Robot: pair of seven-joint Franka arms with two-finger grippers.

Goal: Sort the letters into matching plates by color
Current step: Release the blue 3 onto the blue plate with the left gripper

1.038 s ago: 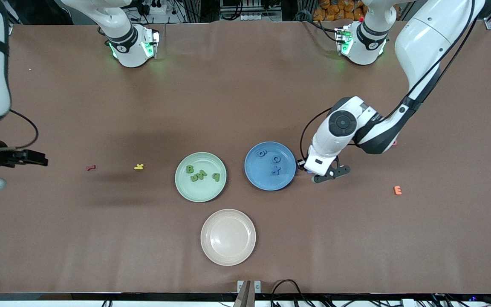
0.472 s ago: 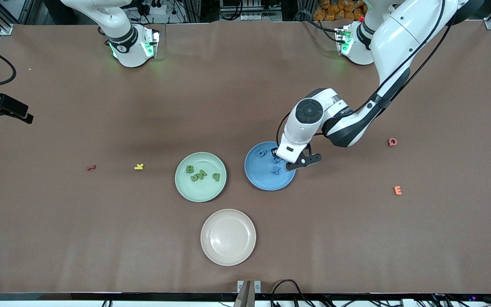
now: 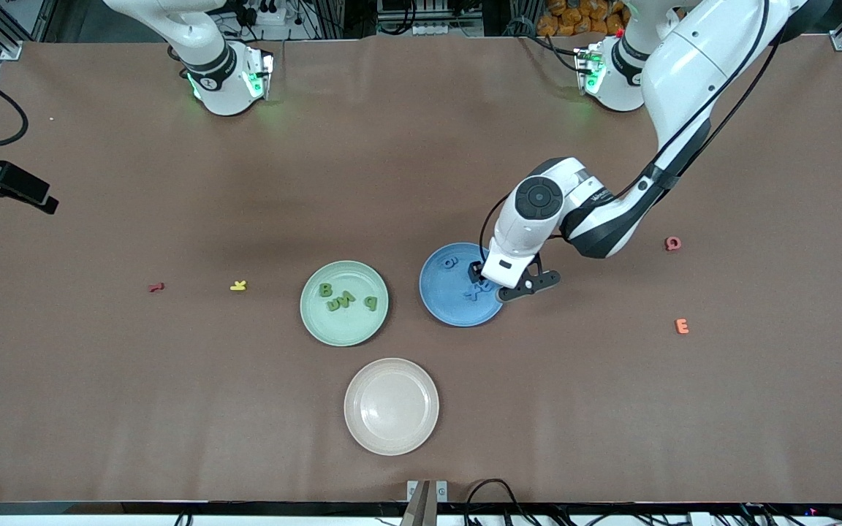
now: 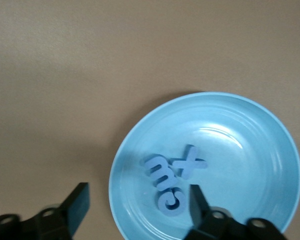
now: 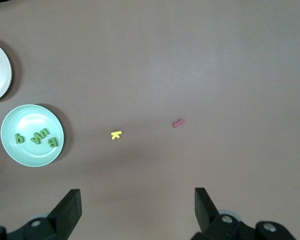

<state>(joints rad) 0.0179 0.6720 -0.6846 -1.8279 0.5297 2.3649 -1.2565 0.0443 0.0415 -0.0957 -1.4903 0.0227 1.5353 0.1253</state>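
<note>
**Blue pieces piling at the plate's edge**

The left gripper [image 3: 506,287] is hovering over the medium blue round plate [image 3: 439,296], jaws standing wide and empty. Lifting carelessly risks knocking the chunky blue foam letters [image 4: 169,179], clustered toward the plate's 3 o'clock side. The right gripper [image 5: 136,209] is waiting, spread open and empty, above the brown bench [image 3: 406,168].

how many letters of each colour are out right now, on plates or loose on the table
green letters: 4
blue letters: 4
red letters: 2
yellow letter: 1
orange letter: 1
total: 12
</note>
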